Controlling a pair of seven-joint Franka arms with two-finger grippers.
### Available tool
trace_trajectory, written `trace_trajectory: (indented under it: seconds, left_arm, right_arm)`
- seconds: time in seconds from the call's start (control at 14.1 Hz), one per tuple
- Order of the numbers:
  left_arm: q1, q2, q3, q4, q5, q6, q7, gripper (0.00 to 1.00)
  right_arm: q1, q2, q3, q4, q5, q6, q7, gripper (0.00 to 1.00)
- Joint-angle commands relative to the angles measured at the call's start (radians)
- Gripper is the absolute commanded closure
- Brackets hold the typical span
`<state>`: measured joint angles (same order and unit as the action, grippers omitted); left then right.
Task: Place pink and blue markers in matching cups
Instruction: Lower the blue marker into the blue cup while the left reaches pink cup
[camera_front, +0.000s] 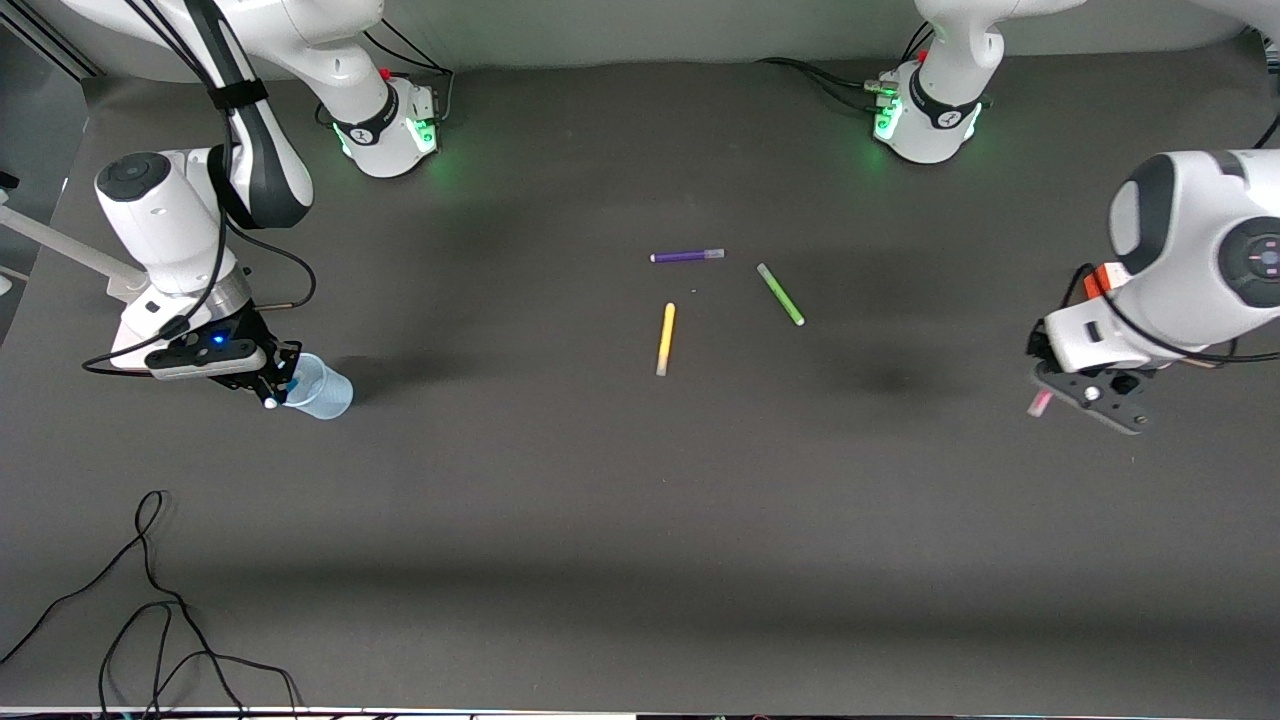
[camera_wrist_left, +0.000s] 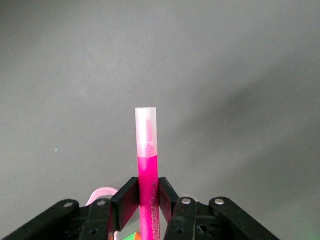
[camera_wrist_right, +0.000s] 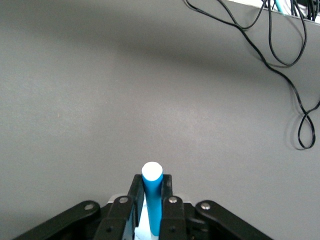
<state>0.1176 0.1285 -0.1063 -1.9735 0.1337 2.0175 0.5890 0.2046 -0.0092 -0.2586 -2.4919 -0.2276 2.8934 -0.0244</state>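
pink marker (camera_wrist_left: 146, 165) pinched in left end effector (camera_wrist_left: 148, 197); right end effector (camera_wrist_right: 151, 192) pinches blue marker (camera_wrist_right: 152, 197) over blue cup (camera_front: 318, 388).

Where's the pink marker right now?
The pink marker is clamped in the left hand, up over bare table at the left arm's end; its pale tip pokes out in the front view.

We see even overhead light w/ soft, diffuse shadows on the dark table (camera_front: 640, 520). Green LED glow at both arm bases. The left gripper (camera_front: 1045, 400) looks motion-blurred; wrist views are sharp.
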Motion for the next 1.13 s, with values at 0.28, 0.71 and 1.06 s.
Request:
trace_trajectory:
  seconds: [0.28, 0.71, 1.06]
  left_arm:
    - [0.281, -0.029, -0.013, -0.099, -0.142, 0.029, 0.479, 1.0]
    - [0.505, 0.092, -0.013, -0.097, -0.534, -0.009, 0.967, 1.0]
    - [0.593, 0.141, -0.013, -0.08, -0.752, -0.065, 1.296, 1.0]
  right_arm:
    - [0.009, 0.02, -0.021, -0.012, -0.019, 0.03, 0.001, 0.87]
    - [0.009, 0.028, -0.027, -0.008, -0.019, 0.027, 0.003, 0.0]
    - [0.009, 0.017, -0.027, -0.001, -0.019, 0.017, 0.0, 0.0]
